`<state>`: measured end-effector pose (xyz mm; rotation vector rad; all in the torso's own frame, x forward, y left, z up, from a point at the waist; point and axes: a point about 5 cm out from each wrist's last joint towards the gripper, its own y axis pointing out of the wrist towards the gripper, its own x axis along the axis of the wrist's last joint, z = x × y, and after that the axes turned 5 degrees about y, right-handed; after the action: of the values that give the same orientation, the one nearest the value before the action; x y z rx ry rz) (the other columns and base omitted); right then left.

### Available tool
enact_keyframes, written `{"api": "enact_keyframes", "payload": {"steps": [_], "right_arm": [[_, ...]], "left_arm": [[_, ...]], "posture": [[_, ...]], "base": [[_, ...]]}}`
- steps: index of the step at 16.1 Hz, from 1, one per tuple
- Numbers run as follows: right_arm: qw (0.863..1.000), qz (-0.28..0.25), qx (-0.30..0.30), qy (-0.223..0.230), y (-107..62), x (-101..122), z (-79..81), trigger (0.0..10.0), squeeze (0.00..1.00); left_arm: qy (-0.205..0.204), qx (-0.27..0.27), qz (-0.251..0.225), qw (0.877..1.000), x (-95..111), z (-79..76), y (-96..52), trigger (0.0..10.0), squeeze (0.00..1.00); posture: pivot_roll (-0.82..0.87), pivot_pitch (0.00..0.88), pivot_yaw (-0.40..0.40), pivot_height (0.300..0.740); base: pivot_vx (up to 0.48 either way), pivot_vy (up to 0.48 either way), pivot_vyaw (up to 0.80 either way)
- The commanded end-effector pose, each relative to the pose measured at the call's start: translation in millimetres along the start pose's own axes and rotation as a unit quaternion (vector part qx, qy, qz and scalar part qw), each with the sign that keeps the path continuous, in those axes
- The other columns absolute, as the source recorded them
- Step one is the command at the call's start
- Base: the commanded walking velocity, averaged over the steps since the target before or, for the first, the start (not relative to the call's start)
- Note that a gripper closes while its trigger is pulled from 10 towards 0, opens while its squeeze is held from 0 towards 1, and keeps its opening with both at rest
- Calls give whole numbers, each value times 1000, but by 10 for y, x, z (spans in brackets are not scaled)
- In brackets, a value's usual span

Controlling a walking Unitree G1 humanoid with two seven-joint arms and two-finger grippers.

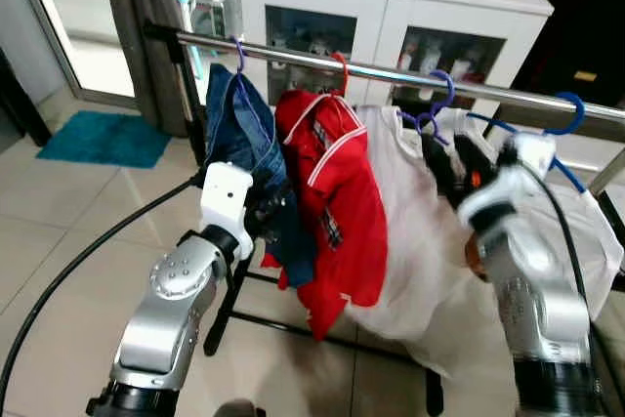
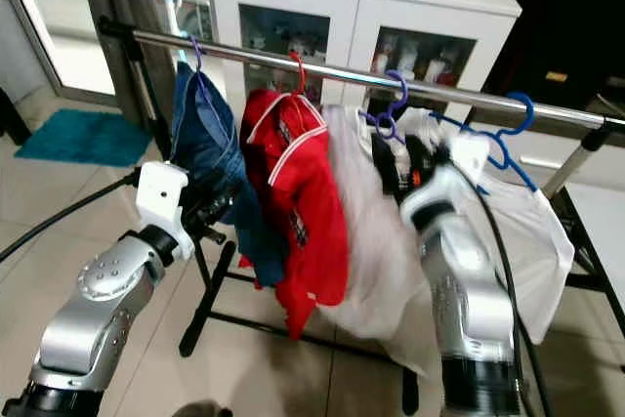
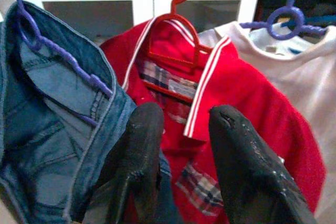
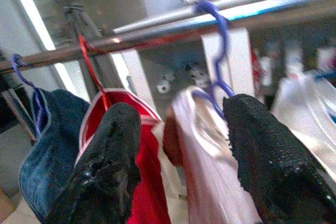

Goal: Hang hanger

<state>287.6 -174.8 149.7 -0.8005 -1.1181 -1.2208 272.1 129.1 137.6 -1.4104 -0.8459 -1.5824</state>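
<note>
Right wrist view: my right gripper (image 4: 178, 166), fingers spread wide and empty, sits just below the purple hanger (image 4: 218, 51), whose hook rides the rail (image 4: 157, 35) above; nearer arm.

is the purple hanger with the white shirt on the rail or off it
On: the purple hanger hooks over the rail.
</note>
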Motion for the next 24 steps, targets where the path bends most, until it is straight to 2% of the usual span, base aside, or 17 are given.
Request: {"api": "enact_keyframes", "payload": {"steps": [1,7,11,14,18,19,21,24], "right_arm": [[1000,-14,4,-9,-27,80,47,10000,1000],[1000,3,-4,-17,-66,-7,145,10000,1000],[1000,4,-8,-28,-40,9,129,10000,1000],[999,9,-18,-33,-37,-13,108,10000,1000],[998,9,-33,-54,20,24,80,10000,1000],[997,8,-40,-62,51,46,56,10000,1000],[992,20,-81,-94,195,116,-105,10000,1000],[983,49,-103,-143,366,192,-294,10000,1000]], "left_arm": [[6,8,-6,1000,23,-19,3,10000,0],[8,21,-14,1000,38,-15,16,10000,0],[17,15,-13,1000,32,-39,22,10000,0],[8,22,-5,1000,6,-25,30,10000,0],[19,7,-9,1000,24,-45,47,10000,0],[24,-6,-14,1000,37,-63,45,10000,0],[36,-53,-24,998,68,-123,35,10000,0],[38,-82,-22,996,87,-150,49,10000,0]], "posture": [[78,0,-45,740],[81,0,-52,740],[82,0,-52,740],[83,0,-52,740],[83,0,-48,740],[84,0,-47,740],[84,0,-41,740],[89,0,-42,740]], "base": [[0,-375,0],[0,-372,0],[0,-339,0],[0,0,0],[0,0,0],[0,0,0],[0,0,0],[0,0,0]]}}
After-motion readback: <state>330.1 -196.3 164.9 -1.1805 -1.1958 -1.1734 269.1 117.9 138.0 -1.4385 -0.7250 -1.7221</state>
